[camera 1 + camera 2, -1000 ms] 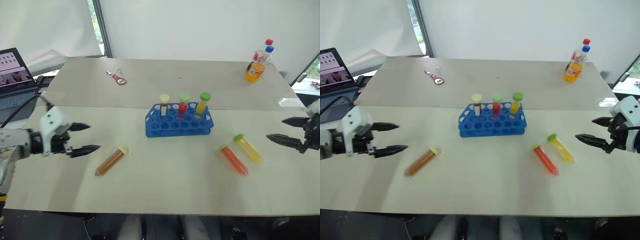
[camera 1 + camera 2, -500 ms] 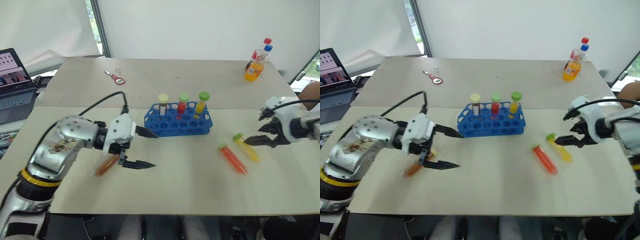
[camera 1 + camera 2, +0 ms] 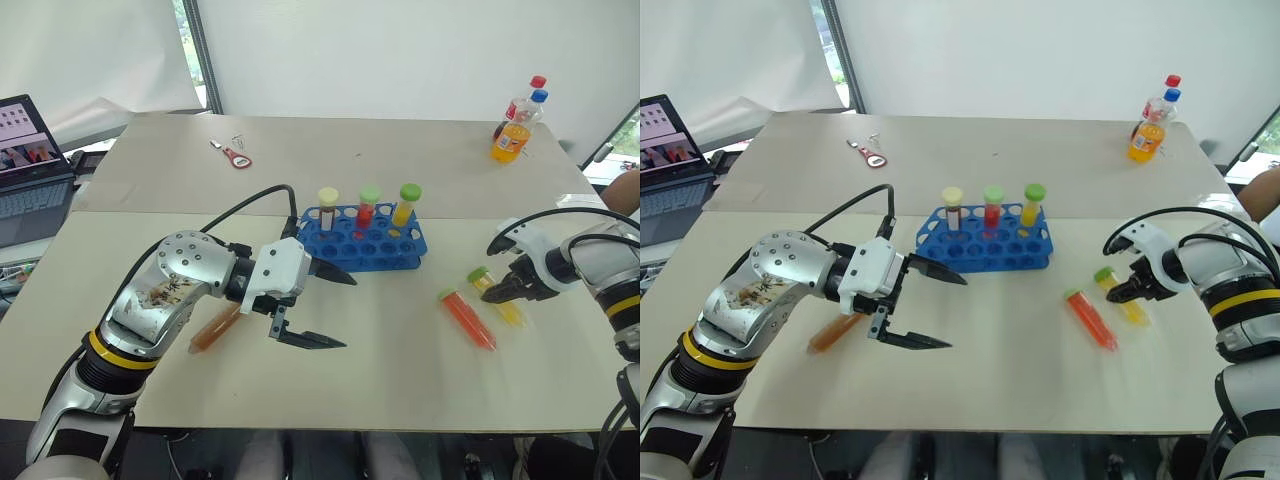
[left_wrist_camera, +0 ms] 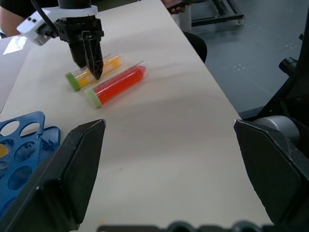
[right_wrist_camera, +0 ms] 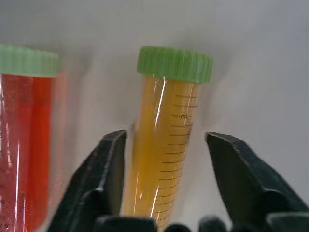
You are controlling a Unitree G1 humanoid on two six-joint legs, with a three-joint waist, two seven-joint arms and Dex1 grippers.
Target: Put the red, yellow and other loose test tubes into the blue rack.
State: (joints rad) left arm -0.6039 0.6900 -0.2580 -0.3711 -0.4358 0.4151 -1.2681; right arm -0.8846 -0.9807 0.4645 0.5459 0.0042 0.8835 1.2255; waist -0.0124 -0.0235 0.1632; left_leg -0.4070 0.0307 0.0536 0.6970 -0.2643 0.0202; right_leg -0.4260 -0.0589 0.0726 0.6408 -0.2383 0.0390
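Observation:
The blue rack (image 3: 360,262) stands mid-table with three capped tubes upright in it. An amber-orange loose tube (image 3: 215,328) lies left of it, half hidden behind my left wrist. My left gripper (image 3: 345,312) is open wide and empty, pointing right, just in front of the rack. On the right lie the red tube (image 3: 467,320) and the yellow tube (image 3: 497,298), side by side, both green-capped. My right gripper (image 3: 490,293) points down over the yellow tube (image 5: 161,159), one finger on each side below the cap, with small gaps to the tube.
An orange soda bottle and a cola bottle stand at the far right corner. Red-handled scissors lie at the back left, and a laptop (image 3: 30,170) sits off the table's left edge. The table edge runs close behind the two tubes in the left wrist view.
My left arm swung right, past the amber tube, to the front of the rack. My right gripper came in and down over the yellow tube, and its fingers narrowed around it.

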